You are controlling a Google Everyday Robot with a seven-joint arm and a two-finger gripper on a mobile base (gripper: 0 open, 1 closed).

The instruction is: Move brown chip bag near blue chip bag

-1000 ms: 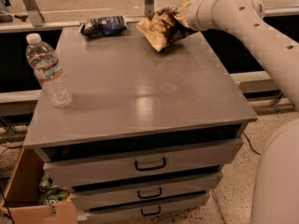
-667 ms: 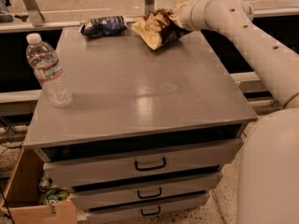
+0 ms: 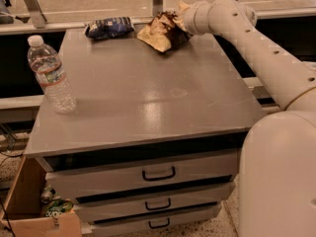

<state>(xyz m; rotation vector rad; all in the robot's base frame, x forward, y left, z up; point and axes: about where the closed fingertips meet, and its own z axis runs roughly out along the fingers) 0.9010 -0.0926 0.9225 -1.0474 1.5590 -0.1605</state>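
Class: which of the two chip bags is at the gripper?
The brown chip bag, crumpled against the gripper at the far edge; the blue chip bag lies apart.

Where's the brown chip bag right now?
The brown bag is at the far edge of the table, just right of the blue bag, with the gripper at its right side.
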